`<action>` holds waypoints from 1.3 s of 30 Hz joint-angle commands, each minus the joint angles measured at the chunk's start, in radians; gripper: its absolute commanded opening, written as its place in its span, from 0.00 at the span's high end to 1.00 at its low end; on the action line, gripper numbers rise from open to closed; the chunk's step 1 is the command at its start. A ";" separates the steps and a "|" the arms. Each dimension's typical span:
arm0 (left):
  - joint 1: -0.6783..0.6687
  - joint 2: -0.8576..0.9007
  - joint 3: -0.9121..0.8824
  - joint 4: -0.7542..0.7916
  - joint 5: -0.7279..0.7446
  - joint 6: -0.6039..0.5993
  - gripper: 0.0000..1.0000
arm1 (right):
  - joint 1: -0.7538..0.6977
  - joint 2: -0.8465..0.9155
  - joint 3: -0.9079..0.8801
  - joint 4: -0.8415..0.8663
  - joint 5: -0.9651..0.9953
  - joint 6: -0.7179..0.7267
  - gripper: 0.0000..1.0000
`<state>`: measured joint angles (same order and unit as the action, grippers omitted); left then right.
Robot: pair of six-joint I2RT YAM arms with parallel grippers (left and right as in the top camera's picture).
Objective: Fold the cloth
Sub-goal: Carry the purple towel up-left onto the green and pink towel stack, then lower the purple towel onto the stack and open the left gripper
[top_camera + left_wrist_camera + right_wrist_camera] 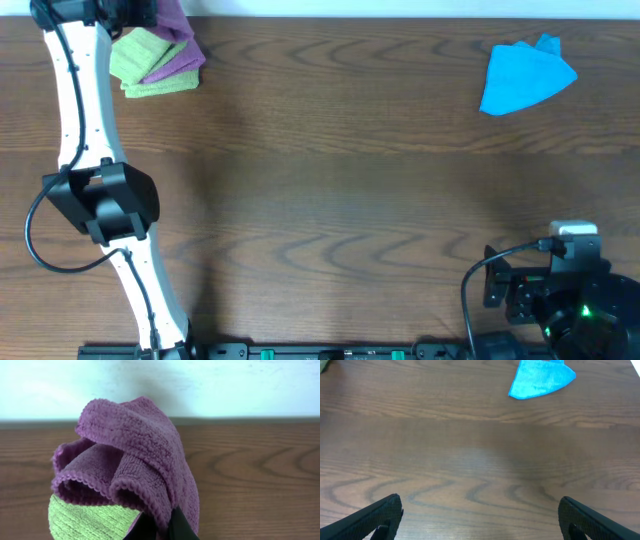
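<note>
The desk (330, 180) is a dark brown wood-grain surface with long wavy grain lines, and it fills nearly the whole overhead view. Along its far edge runs a pale, plain wall (225, 385), which meets the wood in a straight line.

The cloth (135, 455) is at the far left corner of the desk, bunched into loose purple folds with its scalloped hem showing. The left gripper (161, 529) pinches it from above, its dark fingers closed on a fold. The cloth overlaps a stack of lime-green cloths (145, 68) that sits on the desk just beside it; whether the two touch cannot be told. The left arm (85, 120), white with black joints, reaches from the near edge up to that corner.

At the far right of the desk, well apart from the rest, a blue cloth (525, 75) lies crumpled. The right gripper (480, 510) hangs over bare wood at the near right side, its two black fingers spread wide and holding nothing.
</note>
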<state>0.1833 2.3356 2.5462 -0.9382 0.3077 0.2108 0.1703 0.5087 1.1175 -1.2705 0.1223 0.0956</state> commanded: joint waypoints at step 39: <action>0.051 0.086 0.103 0.040 0.153 -0.009 0.94 | -0.007 0.000 -0.003 -0.002 0.008 -0.007 0.01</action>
<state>0.2222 2.4256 2.6305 -0.8898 0.4789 0.2066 0.1703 0.5087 1.1175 -1.2705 0.1242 0.0956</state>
